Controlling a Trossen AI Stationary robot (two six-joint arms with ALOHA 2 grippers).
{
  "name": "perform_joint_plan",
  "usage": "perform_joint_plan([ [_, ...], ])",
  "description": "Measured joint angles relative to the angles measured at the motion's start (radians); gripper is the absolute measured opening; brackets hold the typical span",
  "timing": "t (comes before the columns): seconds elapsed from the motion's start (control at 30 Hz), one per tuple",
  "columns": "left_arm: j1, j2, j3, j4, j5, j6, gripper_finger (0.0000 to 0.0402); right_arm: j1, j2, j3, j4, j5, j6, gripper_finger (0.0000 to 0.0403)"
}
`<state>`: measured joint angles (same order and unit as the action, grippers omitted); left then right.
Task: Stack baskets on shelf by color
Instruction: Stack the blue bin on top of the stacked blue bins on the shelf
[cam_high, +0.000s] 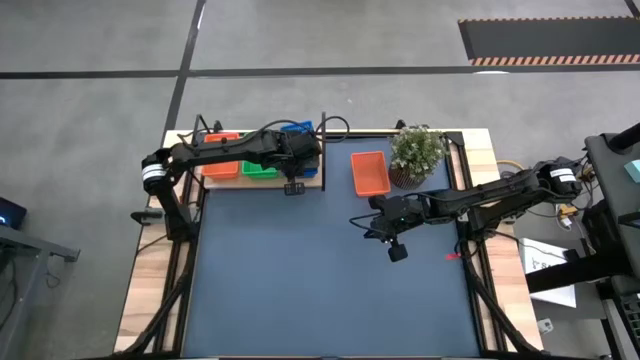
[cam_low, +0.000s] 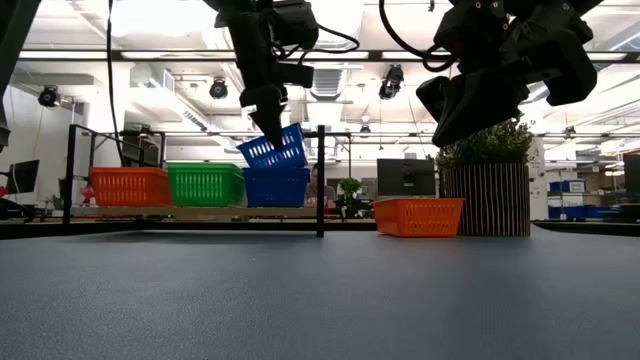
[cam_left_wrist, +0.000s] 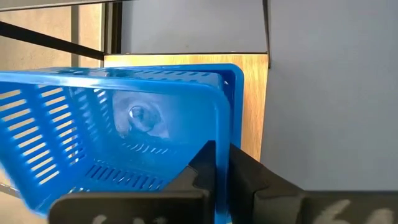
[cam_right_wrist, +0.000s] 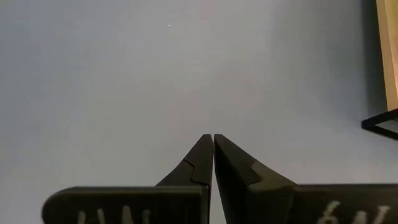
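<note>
The wooden shelf (cam_high: 312, 180) lies at the mat's far left, with its black post (cam_low: 320, 180) at its right end. Red-orange (cam_low: 130, 186), green (cam_low: 205, 184) and blue (cam_low: 277, 187) baskets stand side by side on it. My left gripper (cam_low: 268, 118) is shut on another blue basket (cam_low: 274, 148), tilted right above the blue one. One more red-orange basket (cam_high: 369, 172) lies on the mat beside the shelf. My right gripper (cam_right_wrist: 213, 140) is shut and empty over the mat's middle, also seen from above (cam_high: 368, 224). My left gripper pinches one side wall of the blue basket at its rim (cam_left_wrist: 221, 140), one finger (cam_left_wrist: 202, 163) inside the basket and one (cam_left_wrist: 245, 169) outside. The fingers come from above, pointing down. The basket hangs tilted just over the blue basket on the shelf; whether they touch, I cannot tell.
A potted plant (cam_high: 417, 155) stands at the far edge, right of the loose red-orange basket. The dark blue-grey mat (cam_high: 320, 290) stretches toward the near edge. Black frame rails run along the table's sides (cam_high: 470, 270).
</note>
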<state>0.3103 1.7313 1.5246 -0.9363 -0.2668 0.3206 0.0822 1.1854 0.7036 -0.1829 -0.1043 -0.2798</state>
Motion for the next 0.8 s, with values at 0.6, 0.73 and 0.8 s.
perform_joint_plan([
  [0.6, -0.005, -0.017, 0.021, -0.017, 0.000, 0.000, 0.0107, 0.000, 0.000, 0.000, 0.000, 0.000, 0.000, 0.0009],
  [0.73, -0.005, -0.037, 0.036, 0.025, -0.002, 0.005, 0.0100, 0.000, 0.000, 0.000, 0.000, 0.000, 0.000, 0.0009],
  [0.8, -0.004, -0.049, 0.021, 0.095, -0.008, 0.018, 0.0089, 0.000, 0.000, 0.000, -0.001, 0.000, 0.000, 0.0009],
])
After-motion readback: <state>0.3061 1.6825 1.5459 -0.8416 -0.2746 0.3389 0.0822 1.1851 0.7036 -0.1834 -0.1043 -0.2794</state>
